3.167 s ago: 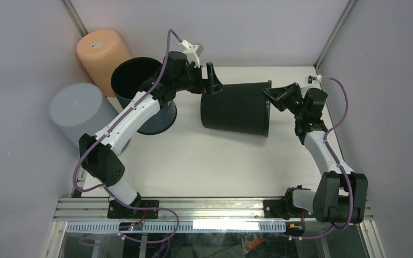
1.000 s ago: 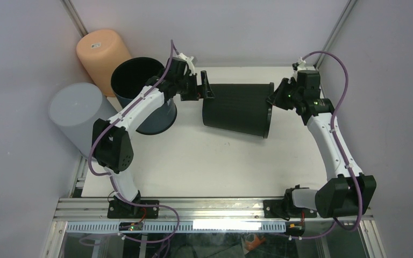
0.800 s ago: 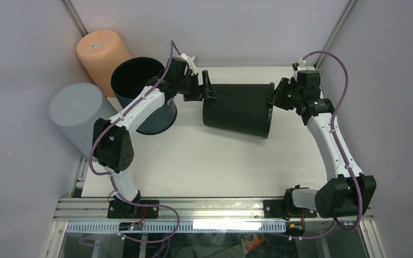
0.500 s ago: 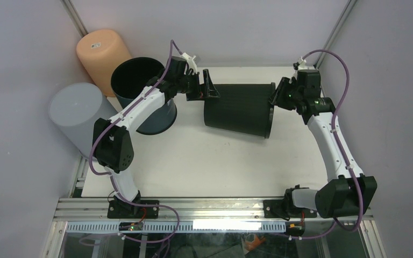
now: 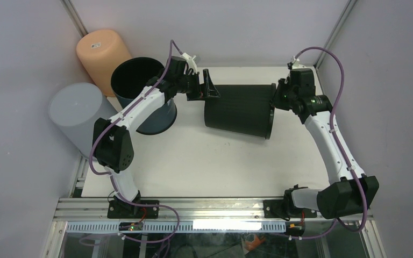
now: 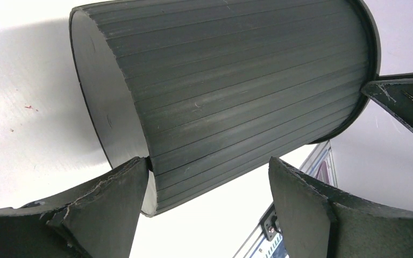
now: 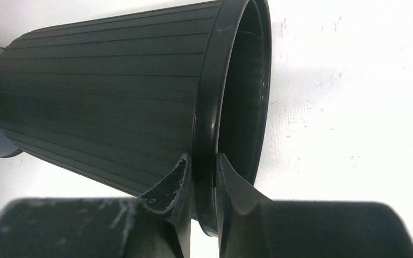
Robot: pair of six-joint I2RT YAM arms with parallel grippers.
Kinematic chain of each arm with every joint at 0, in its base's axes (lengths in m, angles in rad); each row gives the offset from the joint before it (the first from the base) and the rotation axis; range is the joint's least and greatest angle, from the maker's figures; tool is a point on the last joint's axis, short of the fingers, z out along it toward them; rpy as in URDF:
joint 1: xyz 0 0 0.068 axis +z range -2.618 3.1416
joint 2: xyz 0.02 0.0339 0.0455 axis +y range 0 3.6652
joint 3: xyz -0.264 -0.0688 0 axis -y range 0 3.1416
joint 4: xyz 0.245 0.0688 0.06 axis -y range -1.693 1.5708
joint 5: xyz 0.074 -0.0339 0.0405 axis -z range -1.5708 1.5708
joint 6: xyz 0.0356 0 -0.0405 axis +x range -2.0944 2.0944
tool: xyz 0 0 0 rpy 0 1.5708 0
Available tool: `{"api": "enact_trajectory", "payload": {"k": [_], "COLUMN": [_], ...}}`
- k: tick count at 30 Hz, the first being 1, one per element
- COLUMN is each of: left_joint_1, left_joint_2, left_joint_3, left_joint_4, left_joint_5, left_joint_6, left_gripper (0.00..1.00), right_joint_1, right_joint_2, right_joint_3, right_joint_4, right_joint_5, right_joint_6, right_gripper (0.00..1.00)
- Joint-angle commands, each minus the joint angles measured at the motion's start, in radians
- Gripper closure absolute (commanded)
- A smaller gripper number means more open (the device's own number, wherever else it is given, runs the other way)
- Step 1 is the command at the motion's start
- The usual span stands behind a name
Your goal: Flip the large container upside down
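Roughly halfway, it seems: the large container [image 5: 239, 110] lies sideways at the middle of the bench [image 5: 193, 161], mouth facing right. The right fingers [image 7: 175, 183] pinch its rim; the left fingers [image 6: 113, 199] gape wide around the closed base (one pad touching its edge). Tipping it mouth-down remains. An open dark bin [image 5: 140, 80] near the base end may crowd the swing; an orange tub [image 5: 103, 51] and a grey tub [image 5: 75, 110] sit beyond.

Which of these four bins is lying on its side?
The black ribbed bin mid-table, mouth facing right. The orange bin and grey bin stand bottom-up; the dark blue bin stands mouth-up.
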Motion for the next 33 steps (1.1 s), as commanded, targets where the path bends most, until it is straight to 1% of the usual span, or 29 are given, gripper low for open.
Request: {"api": "enact_trajectory", "payload": {"k": [1, 2, 10, 14, 20, 28, 33], "left_joint_1": [-0.002, -0.003, -0.012, -0.022, -0.026, -0.039, -0.061], "left_joint_2": [0.017, 0.023, 0.034, 0.018, 0.003, -0.014, -0.006], "left_joint_3": [0.014, 0.020, 0.038, 0.072, 0.190, 0.319, 0.419], "left_joint_4": [0.043, 0.040, 0.034, 0.035, 0.036, 0.040, 0.055], "left_joint_5": [0.085, 0.102, 0.122, 0.138, 0.184, 0.206, 0.207], "left_joint_6": [-0.023, -0.024, -0.021, -0.025, -0.062, -0.090, -0.104], "left_gripper": [0.17, 0.17, 0.18, 0.19, 0.19, 0.19, 0.18], "right_joint_1": [0.005, 0.005, 0.004, 0.002, -0.004, -0.002, -0.007], "right_joint_2": [0.009, 0.008, 0.011, 0.017, 0.030, 0.057, 0.077], "right_joint_3": [0.047, 0.045, 0.027, 0.017, -0.013, -0.054, -0.122], "right_joint_4": [-0.013, -0.011, -0.005, 0.007, 0.063, 0.128, 0.203], "right_joint_5": [0.042, 0.042, 0.039, 0.026, -0.121, -0.222, -0.275], "right_joint_6": [-0.010, -0.010, -0.002, 0.009, 0.067, 0.126, 0.172], "right_gripper": [0.98, 1.00, 1.00, 1.00, 1.00, 1.00, 1.00]}}
